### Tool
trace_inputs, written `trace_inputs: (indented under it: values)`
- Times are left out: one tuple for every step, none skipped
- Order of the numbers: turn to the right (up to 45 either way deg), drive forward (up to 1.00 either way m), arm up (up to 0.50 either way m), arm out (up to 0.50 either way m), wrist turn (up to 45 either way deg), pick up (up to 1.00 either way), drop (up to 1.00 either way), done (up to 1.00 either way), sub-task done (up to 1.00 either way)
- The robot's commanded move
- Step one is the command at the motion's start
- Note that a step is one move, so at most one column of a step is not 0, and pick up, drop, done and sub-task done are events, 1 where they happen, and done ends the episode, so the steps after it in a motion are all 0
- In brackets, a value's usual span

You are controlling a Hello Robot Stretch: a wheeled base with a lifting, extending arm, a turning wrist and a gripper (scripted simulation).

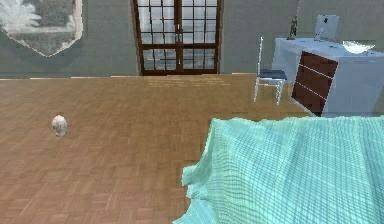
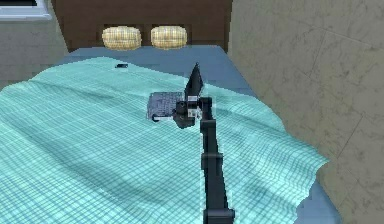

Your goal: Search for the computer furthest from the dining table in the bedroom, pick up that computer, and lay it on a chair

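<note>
An open laptop [image 2: 168,103] with a dark raised screen and a grey base lies on the teal blanket of the bed [image 2: 80,130] in the arm side view. My arm [image 2: 212,160] reaches up from the bottom edge to it. The gripper [image 2: 182,112] sits at the laptop's near right corner; I cannot tell whether it holds anything. In the forward view, a pale chair [image 1: 270,76] stands beside a white desk [image 1: 350,80]. On that desk stands a second pale, open computer-like thing [image 1: 327,27].
Two yellow pillows [image 2: 121,37] lean on a dark headboard, and a small dark object [image 2: 121,67] lies near them. The bed's corner [image 1: 300,170] is at the forward view's lower right. A small round object [image 1: 59,124] lies on the wood floor. A glazed door [image 1: 178,35] is ahead.
</note>
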Motion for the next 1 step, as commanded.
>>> trace_inputs:
  values:
    - [0.0,0.0,0.22,0.0,0.0,0.0,0.0,0.0,0.0]
